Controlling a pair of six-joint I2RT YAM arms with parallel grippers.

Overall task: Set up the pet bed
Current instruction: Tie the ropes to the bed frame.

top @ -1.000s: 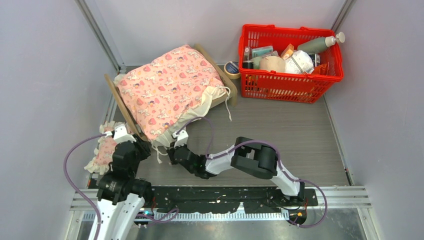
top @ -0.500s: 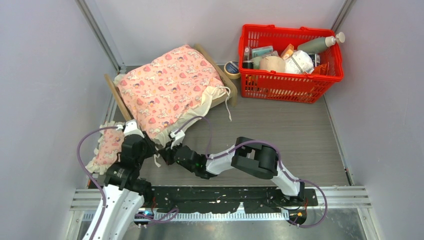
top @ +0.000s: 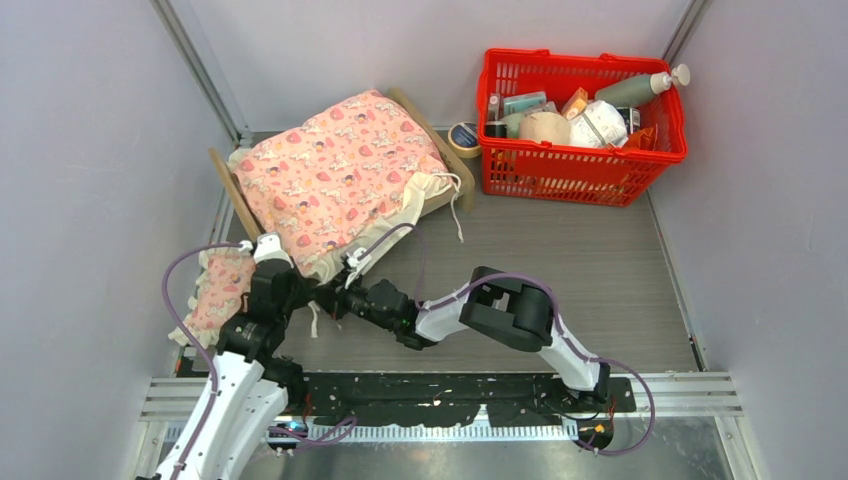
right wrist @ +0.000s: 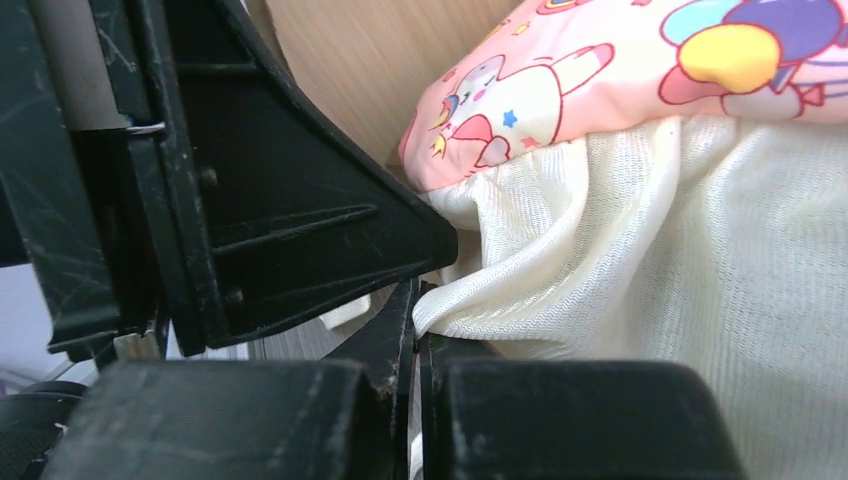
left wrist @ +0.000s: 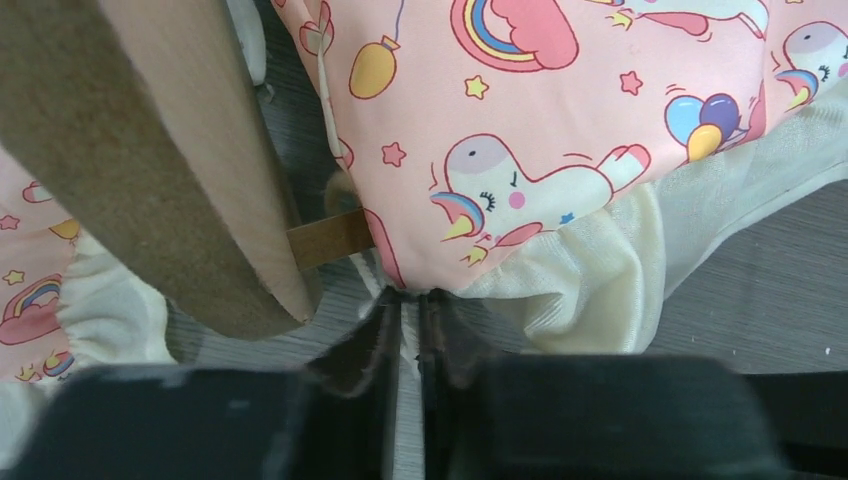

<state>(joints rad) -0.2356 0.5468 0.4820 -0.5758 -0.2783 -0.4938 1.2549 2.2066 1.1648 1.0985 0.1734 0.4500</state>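
Two grippers now meet at one corner. The bed sits back left beside the basket, with the blanket draped over it. The left gripper is at the blanket corner, jaws nipping the blanket's cream edge. The right gripper stays pinched on it too. Likely a two-handed pull to straighten the blanket.

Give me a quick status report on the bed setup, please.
Left gripper and right gripper both shut on blanket frill, near corner. Bed under blanket. Pillow lying outside headboard.
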